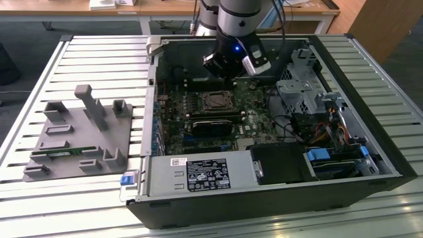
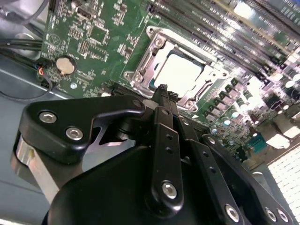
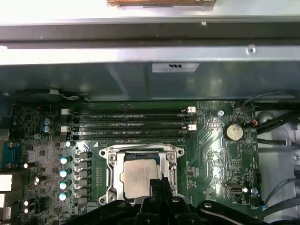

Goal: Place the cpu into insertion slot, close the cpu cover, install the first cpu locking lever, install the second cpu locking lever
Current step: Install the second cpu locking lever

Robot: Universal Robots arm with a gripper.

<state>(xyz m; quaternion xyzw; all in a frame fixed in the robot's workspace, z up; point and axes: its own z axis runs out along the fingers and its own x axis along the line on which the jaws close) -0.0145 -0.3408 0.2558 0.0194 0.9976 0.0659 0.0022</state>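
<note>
The cpu [image 3: 137, 175], a flat square chip with a dull silvery top, lies in its socket on the green motherboard [image 3: 213, 154]; it also shows in the second wrist view [image 2: 179, 72]. The cpu cover [image 3: 112, 171], a silvery metal frame, lies flat around the chip, with its rim in the second wrist view [image 2: 140, 70] too. My gripper [image 3: 157, 182] hangs just above the socket's edge, shut with nothing between its black fingers [image 2: 161, 96]. In the exterior view my gripper [image 1: 228, 74] is inside the open computer case, above the socket [image 1: 217, 100]. I cannot tell how the locking levers stand.
Memory slots [image 3: 131, 124] run beside the socket and a coin battery [image 3: 233, 131] sits on the board. The case walls [image 1: 155, 64], a drive cage [image 1: 300, 91], cables [image 1: 317, 129] and the power supply [image 1: 198, 173] hem the board in. A grey parts fixture [image 1: 82, 134] lies on the slatted table.
</note>
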